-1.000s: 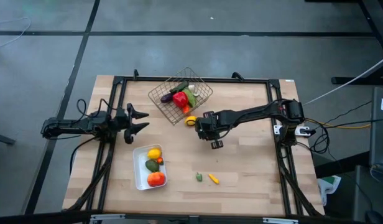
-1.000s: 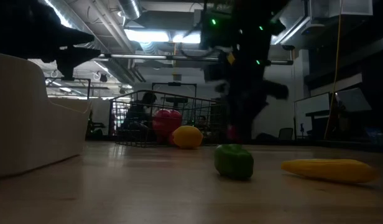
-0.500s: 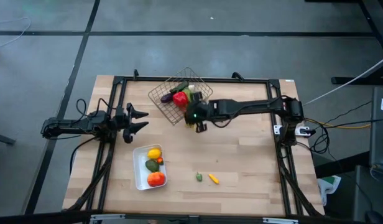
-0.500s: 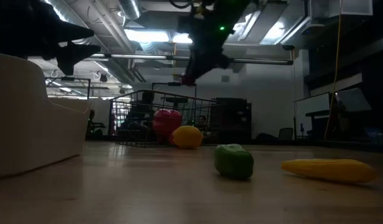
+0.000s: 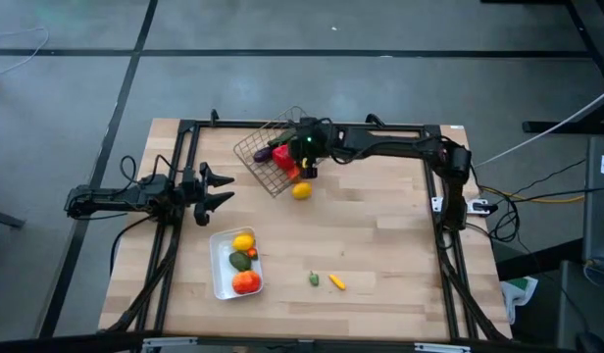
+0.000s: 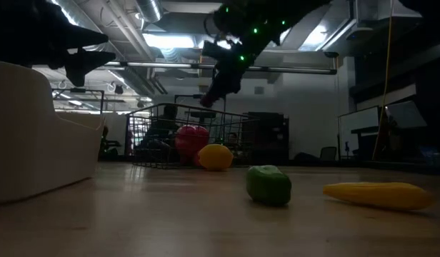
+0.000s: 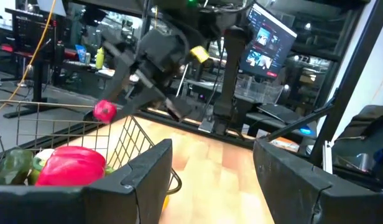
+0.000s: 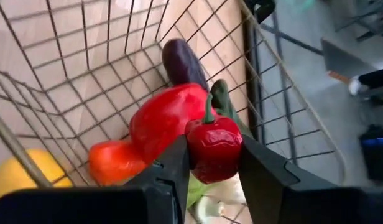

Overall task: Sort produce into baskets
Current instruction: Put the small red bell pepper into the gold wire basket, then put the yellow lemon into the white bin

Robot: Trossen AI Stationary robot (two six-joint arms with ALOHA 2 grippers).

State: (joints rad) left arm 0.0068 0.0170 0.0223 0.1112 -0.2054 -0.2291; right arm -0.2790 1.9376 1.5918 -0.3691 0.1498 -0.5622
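A: From above, the right gripper (image 5: 304,149) is hanging over the wire basket (image 5: 253,149), near its edge. A lemon (image 5: 301,191) is lying on the table just outside it. The left gripper (image 5: 220,190) is waiting well apart, fingers spread and holding nothing, above the white tray (image 5: 220,277).

B: And at table level?

A: The right gripper (image 6: 208,95) is riding above the basket (image 6: 152,137); a green piece (image 6: 268,185) and a yellow one (image 6: 378,194) are lying loose.

B: Left wrist?

A: The right gripper is carrying something small and red (image 7: 104,111) over the rim.

B: Right wrist?

A: Its fingers (image 8: 173,174) are clamping a small red pepper (image 8: 213,145), narrowly parted, above a bigger pepper (image 8: 163,121) and an eggplant (image 8: 182,61).

B: Risk?

A: Dropped onto that heap, it may bounce over the rim, I'd guess.
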